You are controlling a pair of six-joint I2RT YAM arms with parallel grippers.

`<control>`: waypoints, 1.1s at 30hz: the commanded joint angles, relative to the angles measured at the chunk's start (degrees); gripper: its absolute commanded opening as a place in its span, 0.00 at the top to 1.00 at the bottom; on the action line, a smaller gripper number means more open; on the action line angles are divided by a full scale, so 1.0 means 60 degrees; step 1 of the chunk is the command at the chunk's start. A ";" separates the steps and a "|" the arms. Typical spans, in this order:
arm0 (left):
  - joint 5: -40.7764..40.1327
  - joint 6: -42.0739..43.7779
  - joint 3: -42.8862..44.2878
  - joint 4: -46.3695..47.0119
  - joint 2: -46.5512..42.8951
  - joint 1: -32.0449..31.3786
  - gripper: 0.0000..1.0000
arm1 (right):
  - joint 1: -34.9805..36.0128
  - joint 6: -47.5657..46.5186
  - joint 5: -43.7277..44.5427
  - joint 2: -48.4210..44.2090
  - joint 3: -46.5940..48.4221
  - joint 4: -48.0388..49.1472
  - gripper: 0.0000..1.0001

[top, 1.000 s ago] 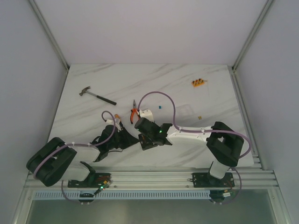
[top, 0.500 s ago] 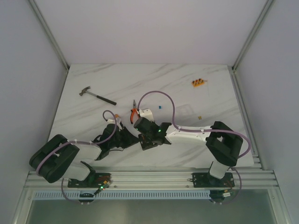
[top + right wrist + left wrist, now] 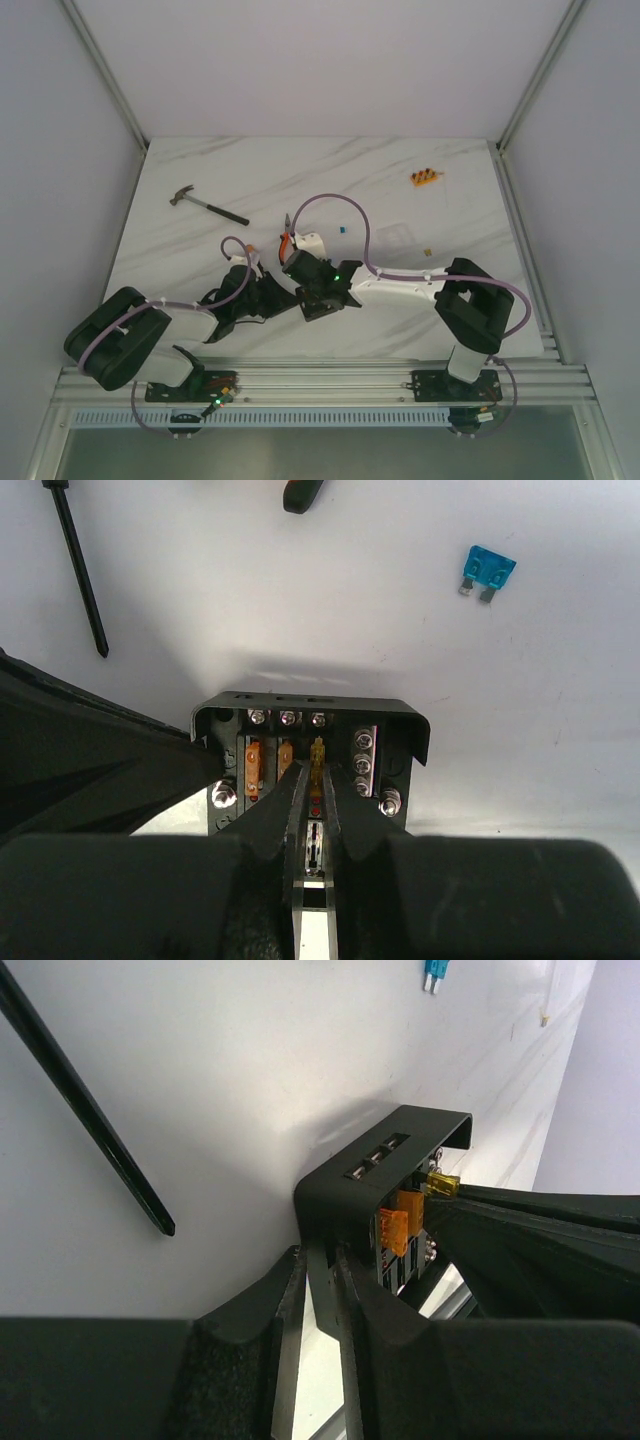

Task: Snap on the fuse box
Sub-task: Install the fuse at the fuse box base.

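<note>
**Fuse box (image 3: pixel 300 702) (small black square plastic one, lid off) with a fuse half in: what could go wrong here**

Biggest worry for me is the little yellow blade fuse (image 3: pixel 318 752). The right gripper (image 3: pixel 318 780) has its jaws nearly closed, pinching that fuse right over a slot in the middle of the box. If it goes down even a bit tilted, I reckon the blades miss the clips and bend, or the fuse slips out of the pinch and drops among the screws.

Second worry is the box sliding. The left gripper (image 3: pixel 320 1265) is narrow too, clamped on just one side wall at the lower centre of its wrist view. That's a thin hold, so a hard push could twist the box on the white marble tabletop (image 3: pixel 300 600).

How it looks: open on top, two orange fuses (image 3: pixel 252 765) seated left of the yellow one, silver screw heads along the edges. It sits at centre frame in the right wrist view, and in the overhead shot it's hidden under both wrists, just left of centre. A loose blue fuse (image 3: pixel 487 570) lies upper right, well apart. I can't make out a lid on it anywhere
</note>
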 commanded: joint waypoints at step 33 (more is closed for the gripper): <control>-0.0123 -0.0151 0.0143 -0.0775 0.0426 -0.0072 0.78 | -0.0117 -0.0782 -0.0373 -0.0165 0.0038 -0.0622 1.00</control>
